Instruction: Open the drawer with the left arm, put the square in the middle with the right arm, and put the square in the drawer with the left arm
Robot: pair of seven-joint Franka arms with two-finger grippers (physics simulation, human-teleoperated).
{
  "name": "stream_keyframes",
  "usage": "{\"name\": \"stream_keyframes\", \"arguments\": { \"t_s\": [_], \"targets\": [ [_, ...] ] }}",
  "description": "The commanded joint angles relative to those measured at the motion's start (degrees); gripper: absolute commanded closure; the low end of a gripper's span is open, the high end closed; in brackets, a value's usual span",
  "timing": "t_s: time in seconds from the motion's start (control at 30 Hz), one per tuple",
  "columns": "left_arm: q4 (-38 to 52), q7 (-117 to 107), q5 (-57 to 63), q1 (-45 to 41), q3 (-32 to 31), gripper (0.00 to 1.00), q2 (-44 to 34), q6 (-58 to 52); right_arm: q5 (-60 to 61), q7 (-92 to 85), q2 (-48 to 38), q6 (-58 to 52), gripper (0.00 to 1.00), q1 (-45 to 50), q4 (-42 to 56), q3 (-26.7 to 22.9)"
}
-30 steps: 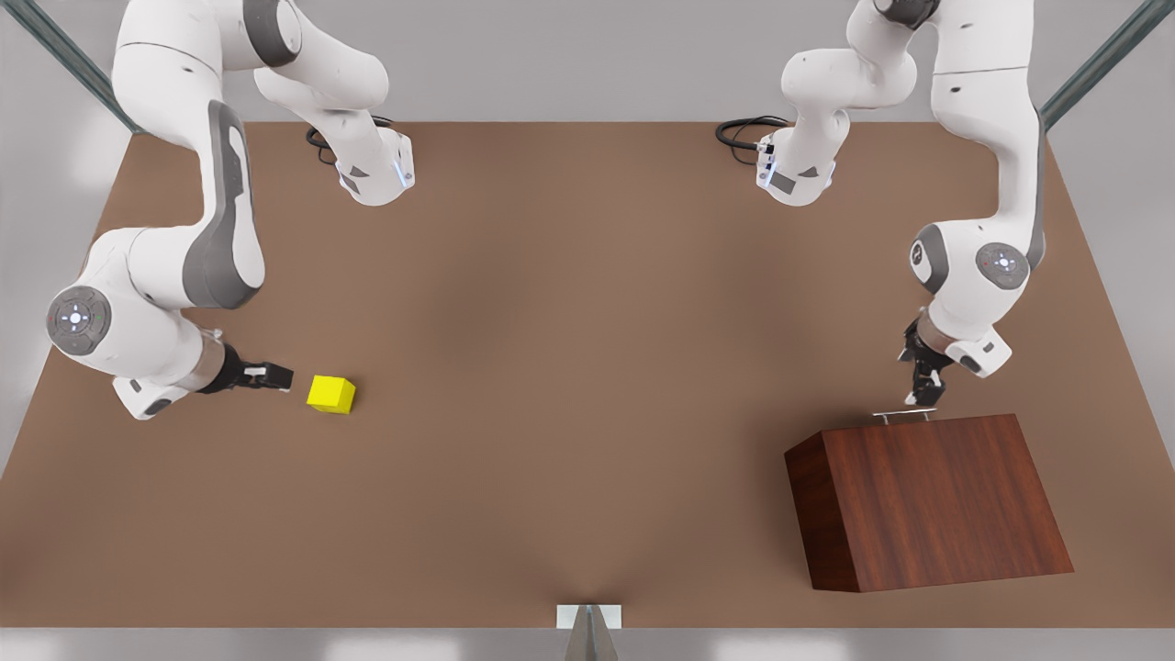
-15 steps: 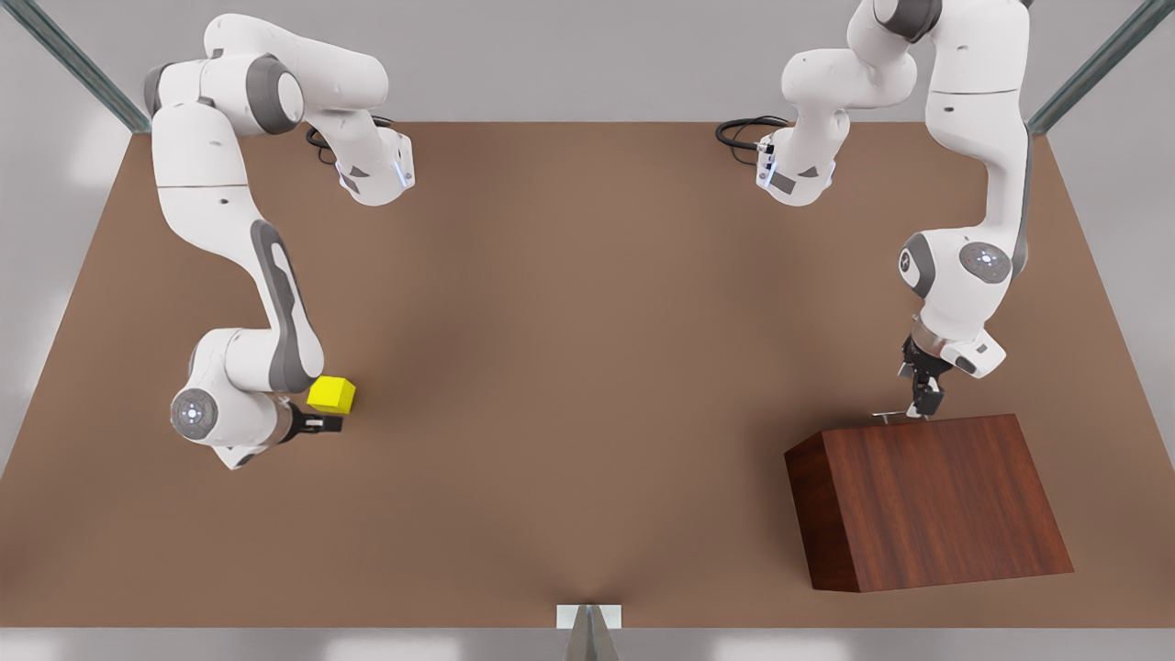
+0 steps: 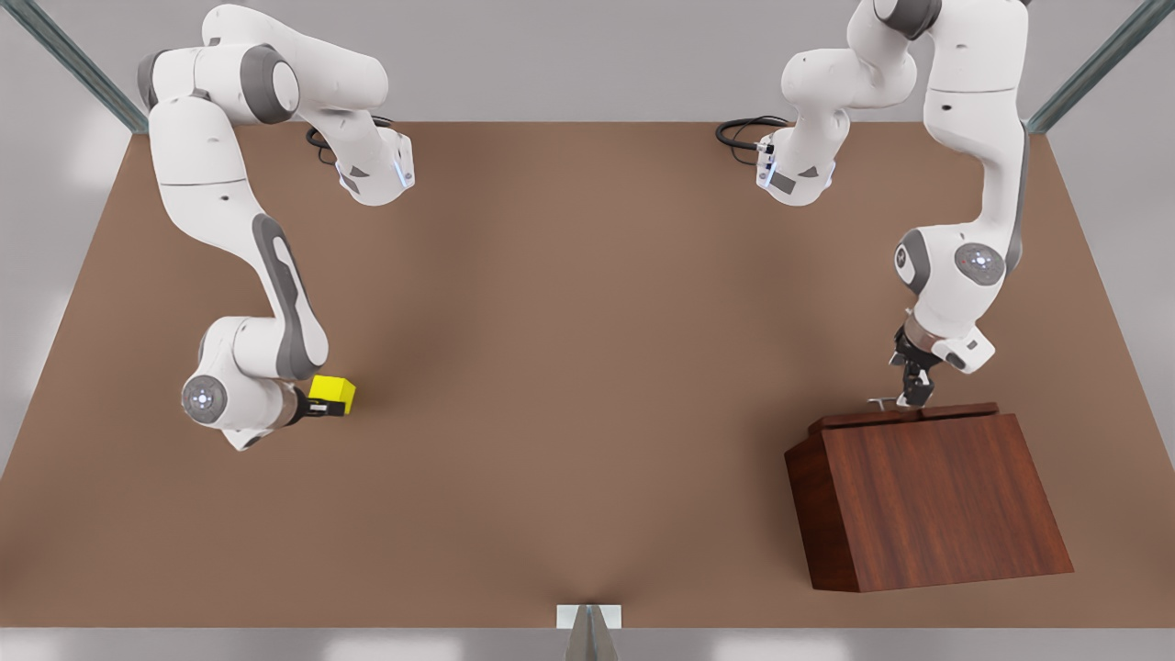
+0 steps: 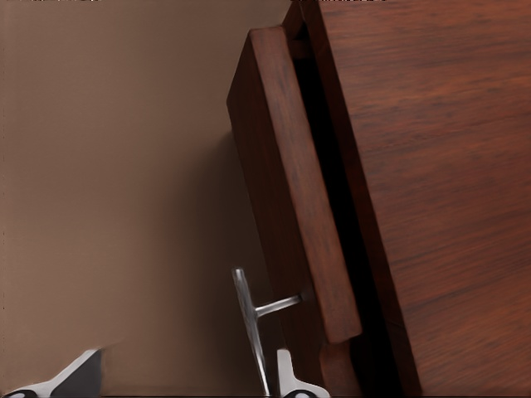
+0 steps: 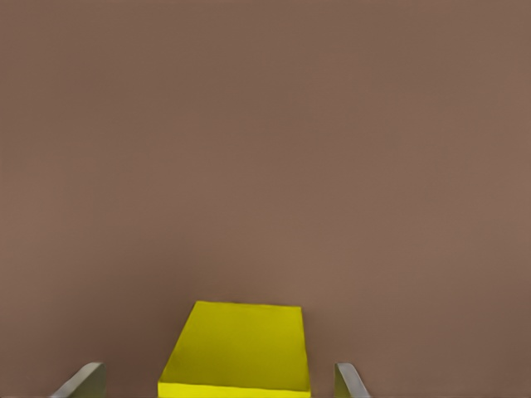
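Lying with its long axis across the front view, the drawer (image 3: pixel 904 415) stands slightly pulled out of the sloped cabinet (image 3: pixel 936 500), its front facing the left hand (image 3: pixel 911 397); a dark gap shows between drawer front (image 4: pixel 290 191) and cabinet body (image 4: pixel 431 182); the silver bar handle (image 4: pixel 247 323) sits between the left hand's fingers (image 4: pixel 286 377), though whether they are clenched on it I cannot tell; the drawer is dark reddish-brown grained wood. The square (image 3: pixel 332 392), a small bright yellow cube, rests on the brown bench (image 3: pixel 569 367) right at the right hand (image 3: pixel 323 408); in the right wrist view the cube (image 5: pixel 236 348) lies between spread, released fingers (image 5: pixel 83 383), apart from both; bare bench lies beyond it.
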Motion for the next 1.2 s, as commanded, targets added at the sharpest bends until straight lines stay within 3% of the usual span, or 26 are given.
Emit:
{"name": "stream_keyframes", "arguments": {
  "t_s": [0.0,0.57,0.63,0.7,1.17],
  "targets": [
    [0.03,0.00,-0.05,0.00,0.00,0.00,-0.15,-0.30,0.00,0.00,0.00,0.00,0.00,0.00,-0.11,0.00],
    [-0.59,-0.17,-0.05,0.00,-0.09,0.00,-4.02,-10.93,-1.41,0.35,0.35,5.36,0.00,0.26,-5.29,-0.88],
    [-0.59,-0.17,-0.05,0.00,-0.09,0.00,-4.46,-11.99,-1.49,0.35,0.52,5.45,0.17,0.26,-5.29,-0.88],
    [-0.59,-0.17,-0.05,0.00,-0.09,0.00,-4.46,-12.69,-1.49,0.35,0.61,5.45,0.52,0.26,-5.12,-0.88],
    [-1.90,-0.96,-0.32,-0.35,-0.18,0.00,-6.04,-16.29,-1.05,6.41,-1.32,0.80,0.52,0.97,-2.57,0.17]
  ]
}}
